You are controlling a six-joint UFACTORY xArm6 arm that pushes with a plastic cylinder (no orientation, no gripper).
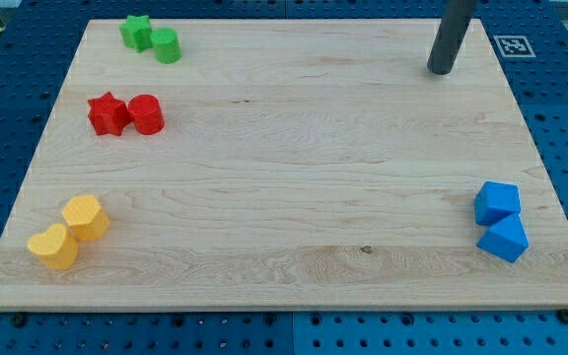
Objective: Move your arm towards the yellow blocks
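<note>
Two yellow blocks lie at the view's bottom left: a yellow heart-shaped block (53, 247) and a yellow hexagonal block (86, 217) touching it on its upper right. My tip (441, 71) rests on the board at the view's top right, far from the yellow blocks, across the whole board from them. The dark rod rises from the tip out of the view's top edge.
A green star (136, 32) and a green cylinder (167, 45) sit at the top left. A red star (107, 113) and a red cylinder (147, 114) lie below them. Two blue blocks (498, 202) (503, 239) sit at the right edge. The wooden board (284, 177) lies on a blue pegboard.
</note>
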